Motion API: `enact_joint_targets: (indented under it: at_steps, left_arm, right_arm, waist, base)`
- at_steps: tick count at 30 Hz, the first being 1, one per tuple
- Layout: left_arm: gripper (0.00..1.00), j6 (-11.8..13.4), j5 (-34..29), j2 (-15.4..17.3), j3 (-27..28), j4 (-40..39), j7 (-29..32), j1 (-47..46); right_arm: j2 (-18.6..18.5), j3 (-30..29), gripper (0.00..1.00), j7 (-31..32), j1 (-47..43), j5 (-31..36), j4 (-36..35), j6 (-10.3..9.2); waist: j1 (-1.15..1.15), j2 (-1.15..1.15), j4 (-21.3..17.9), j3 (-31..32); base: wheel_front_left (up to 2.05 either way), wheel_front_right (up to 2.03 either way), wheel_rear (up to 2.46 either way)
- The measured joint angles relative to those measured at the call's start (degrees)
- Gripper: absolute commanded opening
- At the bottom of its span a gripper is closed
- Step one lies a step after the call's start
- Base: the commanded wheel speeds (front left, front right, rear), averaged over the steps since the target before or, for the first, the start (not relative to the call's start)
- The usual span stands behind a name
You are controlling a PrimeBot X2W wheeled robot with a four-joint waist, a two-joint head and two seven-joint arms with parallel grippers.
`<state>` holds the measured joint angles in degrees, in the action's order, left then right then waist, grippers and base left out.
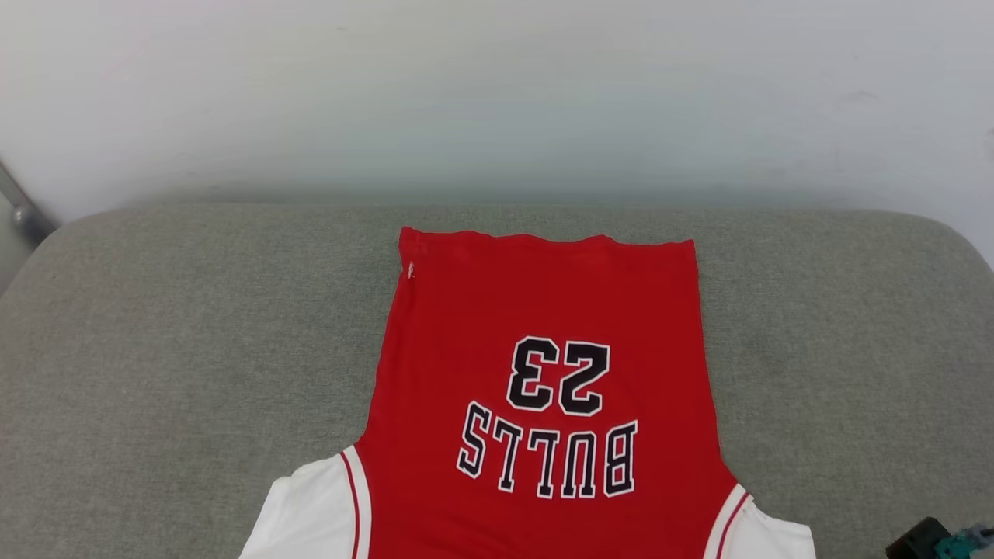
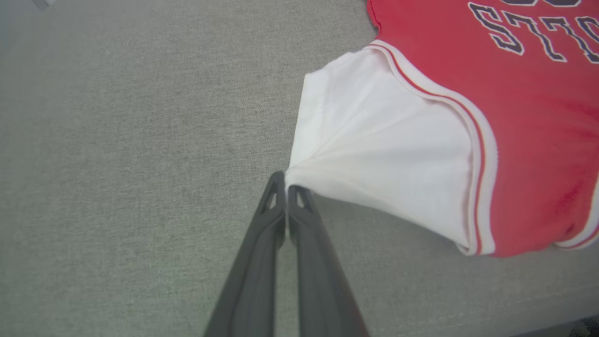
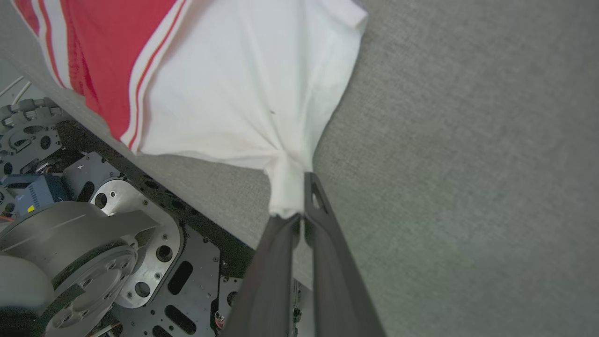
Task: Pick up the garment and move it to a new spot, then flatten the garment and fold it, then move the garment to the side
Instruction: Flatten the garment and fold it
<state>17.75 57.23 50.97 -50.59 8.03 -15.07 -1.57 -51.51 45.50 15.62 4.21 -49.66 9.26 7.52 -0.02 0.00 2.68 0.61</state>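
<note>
At the far left, a slanted grey metal bar (image 1: 22, 208) meets the white wall (image 1: 497, 93) behind a broad grey-green woven fabric cushion (image 1: 155, 349). On that side the left gripper (image 2: 286, 185), with its two long dark fingers pressed together, pinches the outer corner of the white left sleeve (image 2: 374, 140), and the cloth fans out in taut creases from the pinch. The sleeve belongs to the garment (image 1: 543, 310), a bright red T-shirt of thin soft fabric with white short sleeves and red-and-white striped trim at the seams. It lies spread flat across the middle of the cushion, hem at the far side and shoulders at the near edge, with black, white-edged "BULLS" and "23" lettering reading upside down in the head view. Further right, the right gripper (image 3: 298, 196) is closed on a bunched fold of the white right sleeve (image 3: 243, 84), near the cushion's front edge, below which the robot's perforated metal base (image 3: 140, 252) shows. A small dark object with a teal part (image 1: 936, 542) sits at the lower right corner.
</note>
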Motion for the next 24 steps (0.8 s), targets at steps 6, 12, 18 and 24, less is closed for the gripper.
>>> enact_joint_targets:
  at_steps: [6,12,18,24]
  left_arm:
    - [0.0,0.99,0.93,-0.05,-0.57,-1.76,0.19,2.96]
    - [0.0,1.36,-0.34,-1.35,-0.86,-1.89,0.19,2.52]
    - [0.0,1.44,-2.52,-2.14,0.13,-2.31,0.18,0.24]
    - [0.0,1.94,-6.15,-2.97,1.19,-4.32,0.14,-2.92]
  right_arm:
    - [-3.75,-4.2,0.0,7.36,-7.12,-3.6,-7.13,-0.01]
    - [-3.18,-11.1,1.0,9.65,-9.15,-1.35,-9.23,0.0]
    - [-1.4,-22.47,1.0,8.59,-6.73,2.66,-11.55,-0.01]
    - [0.22,-32.51,1.0,7.98,3.07,8.22,-14.28,-0.01]
  waist:
    - [0.0,0.0,1.04,0.46]
    - [0.01,0.0,1.39,-0.04]
    - [0.02,0.0,1.45,-1.57]
    - [0.02,0.0,2.22,-4.96]
  base:
    - [0.0,0.0,0.0]
    - [0.0,0.0,0.0]
    - [0.0,0.0,0.0]
    - [0.0,0.0,0.0]
